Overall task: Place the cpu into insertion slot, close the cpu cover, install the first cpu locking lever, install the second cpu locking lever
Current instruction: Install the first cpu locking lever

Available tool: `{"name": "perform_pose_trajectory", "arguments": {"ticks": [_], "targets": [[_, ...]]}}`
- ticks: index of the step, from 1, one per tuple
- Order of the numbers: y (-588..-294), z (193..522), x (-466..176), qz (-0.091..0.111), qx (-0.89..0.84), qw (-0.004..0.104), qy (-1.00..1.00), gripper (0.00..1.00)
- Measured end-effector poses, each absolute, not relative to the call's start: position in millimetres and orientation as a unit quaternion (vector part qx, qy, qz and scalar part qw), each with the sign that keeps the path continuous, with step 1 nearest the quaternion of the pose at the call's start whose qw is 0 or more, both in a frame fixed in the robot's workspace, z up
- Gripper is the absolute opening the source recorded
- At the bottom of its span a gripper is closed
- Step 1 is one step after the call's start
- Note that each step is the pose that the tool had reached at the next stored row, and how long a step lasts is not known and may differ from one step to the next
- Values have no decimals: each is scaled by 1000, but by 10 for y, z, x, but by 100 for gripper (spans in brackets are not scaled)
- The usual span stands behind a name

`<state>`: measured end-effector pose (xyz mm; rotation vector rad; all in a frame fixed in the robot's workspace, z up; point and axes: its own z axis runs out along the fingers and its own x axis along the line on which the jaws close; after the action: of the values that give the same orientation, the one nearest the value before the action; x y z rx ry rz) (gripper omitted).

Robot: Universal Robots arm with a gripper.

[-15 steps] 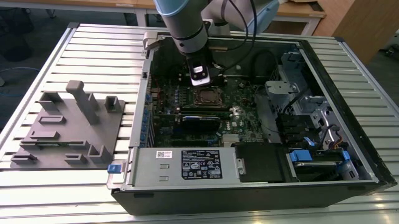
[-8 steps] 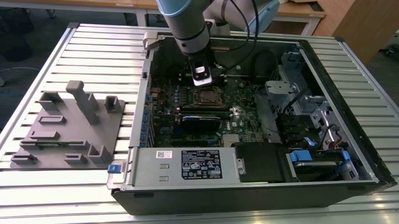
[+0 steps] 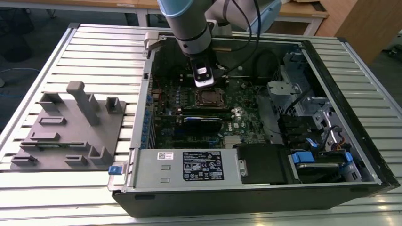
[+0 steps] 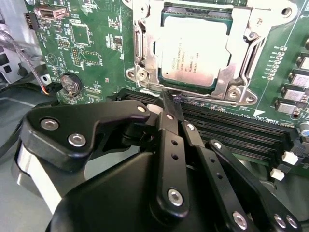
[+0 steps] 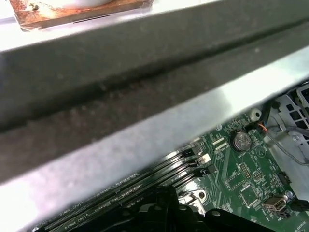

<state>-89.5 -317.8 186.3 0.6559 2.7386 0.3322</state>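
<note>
While tilted beside the insertion slot (image 3: 208,98), end effector (image 4: 167,97), fingers (image 4: 170,130) together.

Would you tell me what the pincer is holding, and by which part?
Nothing visibly: the pincer is shut, tips at the edge of the cpu cover.

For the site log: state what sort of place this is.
Probably a robotics lab or workshop: an open computer case lies on a slatted metal table, a grey fixture block beside it, wooden desks behind, and the arm's gripper hangs over the motherboard.
</note>
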Motion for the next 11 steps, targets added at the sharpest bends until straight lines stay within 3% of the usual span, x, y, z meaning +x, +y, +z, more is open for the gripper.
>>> {"name": "perform_pose_trajectory", "arguments": {"ticks": [11], "targets": [[-3207,1854,-887,116,229,152,955,10]]}}
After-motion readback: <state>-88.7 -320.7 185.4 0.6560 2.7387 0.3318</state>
